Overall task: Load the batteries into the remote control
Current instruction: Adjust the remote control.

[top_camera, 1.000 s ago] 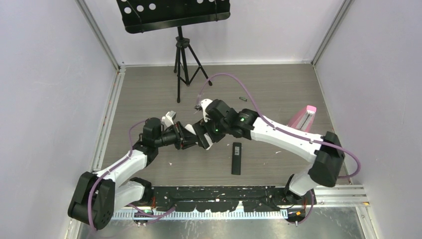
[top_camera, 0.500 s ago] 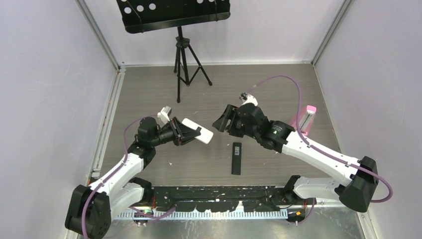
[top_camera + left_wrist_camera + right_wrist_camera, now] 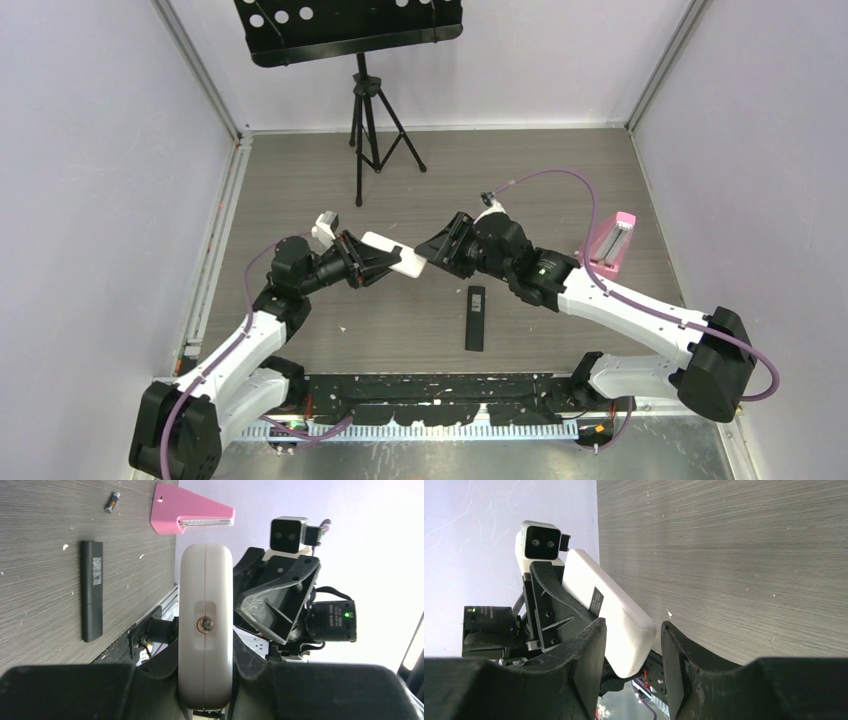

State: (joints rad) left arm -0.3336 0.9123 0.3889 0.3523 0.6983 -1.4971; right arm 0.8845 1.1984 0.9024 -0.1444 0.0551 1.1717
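Swung back leftward, the right gripper [image 3: 631, 626] had its half-spread jaws either side of the white remote [image 3: 609, 605], at its free end, without visibly clamping it. The left gripper [image 3: 206, 672] gripped that remote's other end tightly, above the table [image 3: 560, 180]. One battery [image 3: 112, 502] lay on the table near a pink wedge [image 3: 192, 515].

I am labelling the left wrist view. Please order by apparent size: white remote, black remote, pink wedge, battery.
1. white remote, though nearness to the camera inflates it.
2. pink wedge and black remote: alike in length, so not ranked.
3. battery, clearly smallest.
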